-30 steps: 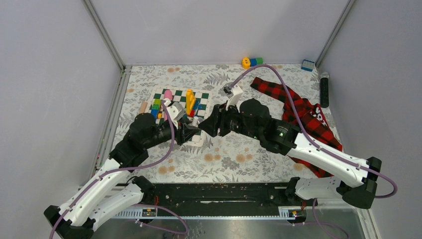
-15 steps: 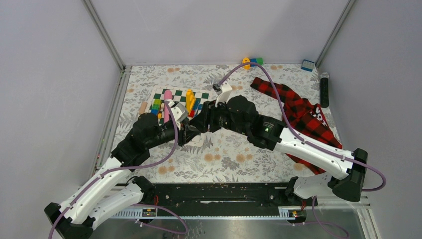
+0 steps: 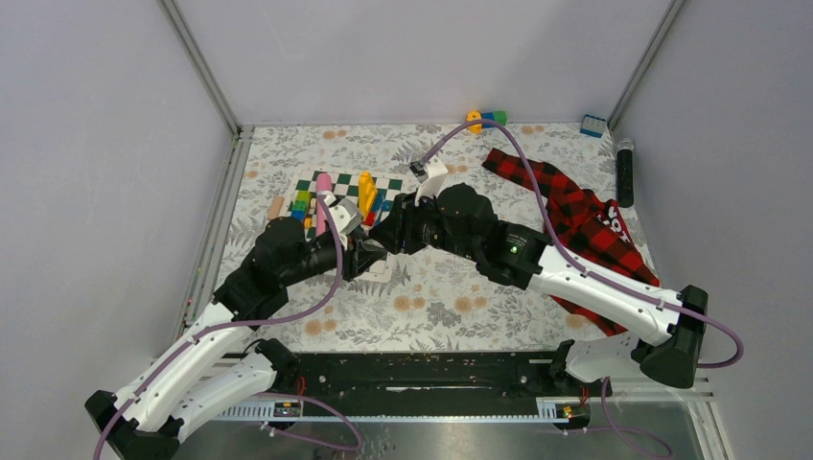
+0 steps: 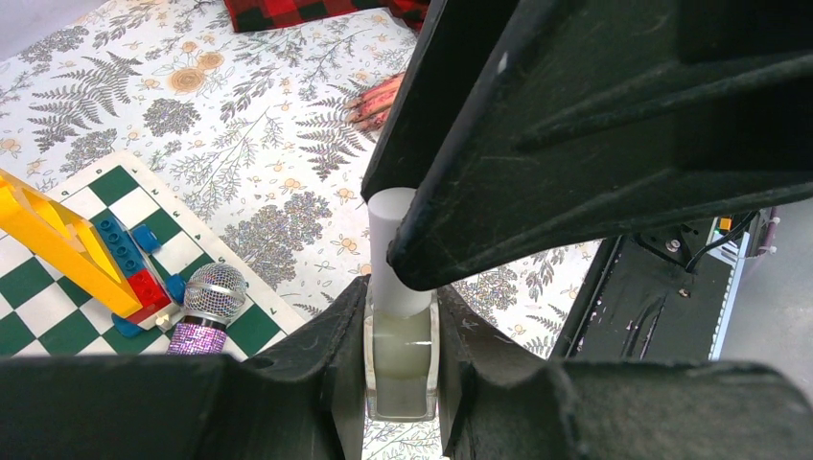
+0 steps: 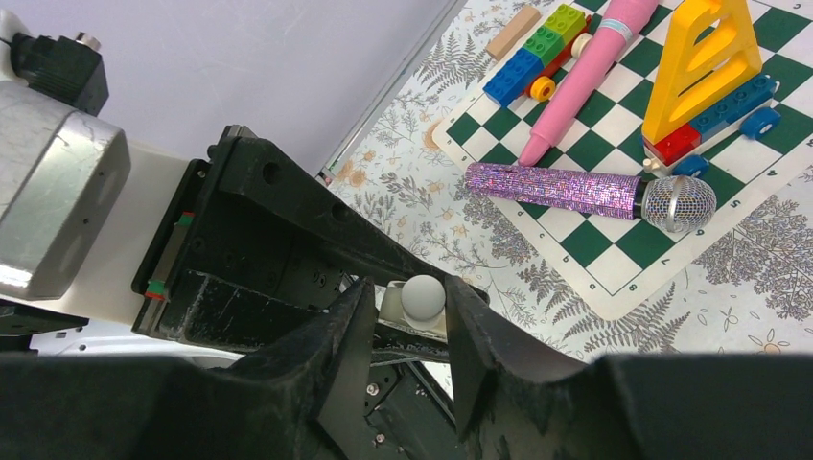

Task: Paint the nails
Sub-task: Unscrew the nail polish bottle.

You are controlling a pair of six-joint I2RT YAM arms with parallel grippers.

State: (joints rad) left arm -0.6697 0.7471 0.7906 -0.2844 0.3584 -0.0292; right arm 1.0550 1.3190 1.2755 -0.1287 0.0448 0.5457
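Observation:
My left gripper is shut on a small clear nail polish bottle with a white cap, held upright above the floral cloth. My right gripper is open, its fingers on either side of the cap, with a gap on one side. In the top view the two grippers meet, left and right, by the chessboard's near edge. The dummy hand's reddish fingers show under the right gripper; the nails themselves cannot be made out. Its plaid sleeve lies to the right.
A green-and-white chessboard carries a yellow toy, coloured blocks, a pink stick and a glittery purple microphone. Blocks lie at the back wall; a black cylinder lies at the right.
The right arm has swung left and its gripper has come over the bottle cap held by the left gripper. The left arm has shifted slightly. Little has changed in the last half second.

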